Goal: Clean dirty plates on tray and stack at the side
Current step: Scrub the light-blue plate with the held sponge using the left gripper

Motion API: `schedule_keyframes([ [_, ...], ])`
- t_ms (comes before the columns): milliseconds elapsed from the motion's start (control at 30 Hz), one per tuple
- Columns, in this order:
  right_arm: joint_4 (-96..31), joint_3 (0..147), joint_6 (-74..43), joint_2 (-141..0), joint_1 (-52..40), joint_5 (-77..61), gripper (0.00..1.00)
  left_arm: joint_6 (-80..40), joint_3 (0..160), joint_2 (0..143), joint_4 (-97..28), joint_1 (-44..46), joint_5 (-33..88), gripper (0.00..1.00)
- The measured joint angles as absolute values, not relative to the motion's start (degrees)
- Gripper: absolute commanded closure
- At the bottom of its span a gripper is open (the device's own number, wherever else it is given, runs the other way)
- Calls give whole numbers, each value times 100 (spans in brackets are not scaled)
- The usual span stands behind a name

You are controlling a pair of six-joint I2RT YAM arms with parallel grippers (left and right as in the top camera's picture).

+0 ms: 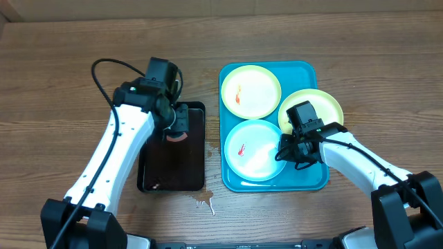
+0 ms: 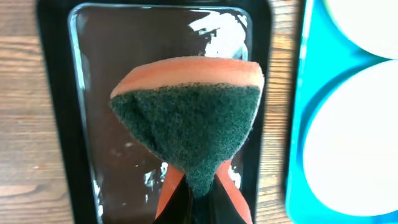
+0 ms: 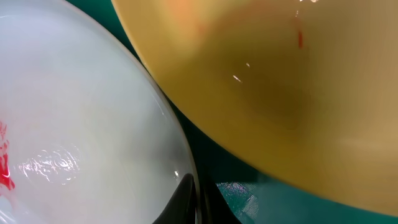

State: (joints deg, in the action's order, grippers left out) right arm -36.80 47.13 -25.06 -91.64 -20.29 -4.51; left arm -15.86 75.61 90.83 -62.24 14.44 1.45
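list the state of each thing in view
sponge, pinched in left gripper over black tray
left gripper, shut on sponge
right gripper, shut, tips at blue-white plate rim
black tray, wet
blue-white plate, red smear, flat in teal tray
upper yellow-green plate, red smear
right yellow-green plate, red speck, overhanging teal tray's rim

A black rectangular tray (image 1: 190, 162) lies lengthwise on the wood-grain worktop (image 1: 55, 62). Its glossy floor is wet, with streaks of water catching the light. Over the tray's far half is a sponge (image 2: 193, 118), orange foam faced with a dark green scouring pad, pinched at one end so that it fans out. A small puddle (image 1: 204, 202) lies on the worktop just off the tray's near right corner.
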Motion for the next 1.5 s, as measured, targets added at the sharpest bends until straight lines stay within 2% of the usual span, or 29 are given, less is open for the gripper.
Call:
schedule_keyframes([
  [167, -3680, 4713, -2508, -9164, -2029, -454, 96, -1588, 7559, 9113, -5887, 1903, 397, 96],
  [433, -3677, 4713, -2510, -9164, -2029, -454, 96, -1935, 7557, 9419, -4609, 3186, 897, 96],
  [567, -3680, 4713, -2512, -9164, -2029, -460, 96, -2222, 7557, 10025, -4073, 3592, 1173, 96],
  [767, -3680, 4713, -2523, -9164, -2029, -464, 96, -2891, 7557, 11166, -3647, 3671, 1592, 96],
  [1000, -3688, 4713, -2523, -9164, -2029, -493, 96, -3124, 7723, 11459, -4145, 3623, 1649, 96],
  [1200, -3691, 4713, -2526, -9164, -2029, -513, 96, -2954, 8187, 11467, -5433, 3586, 550, 96],
  [1333, -3686, 4713, -2526, -9164, -2029, -523, 96, -2541, 8228, 11474, -5511, 3592, 99, 96],
  [1500, -3688, 4713, -2528, -9164, -2029, -534, 96, -2121, 8232, 11548, -5162, 3625, 340, 96],
])
